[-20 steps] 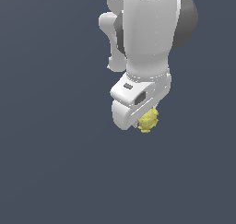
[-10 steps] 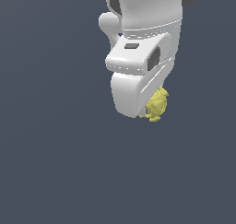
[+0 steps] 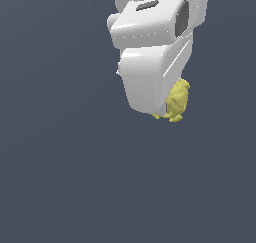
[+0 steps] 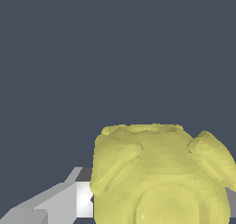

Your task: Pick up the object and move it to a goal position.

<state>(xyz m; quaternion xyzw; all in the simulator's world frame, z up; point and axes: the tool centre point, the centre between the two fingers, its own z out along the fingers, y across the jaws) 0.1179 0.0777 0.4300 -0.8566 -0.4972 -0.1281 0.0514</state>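
Filling the upper part of the exterior view, the white gripper (image 3: 167,112) is clamped on the object (image 3: 176,103), a pale-yellow bumpy chunk protruding at its lower tip. Wrist view: object (image 4: 159,174) close up, one grey finger (image 4: 55,202) touching its side.

flat, even render light, no cast shadows on the dark grey backdrop. my gripper (image 3: 159,109) shades soft grey underneath; the chunk (image 4: 159,177) perhaps slightly blocky up close.

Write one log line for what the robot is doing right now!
gripper: shut on yellow lump | lump: off the ground, carried | goal: not visible
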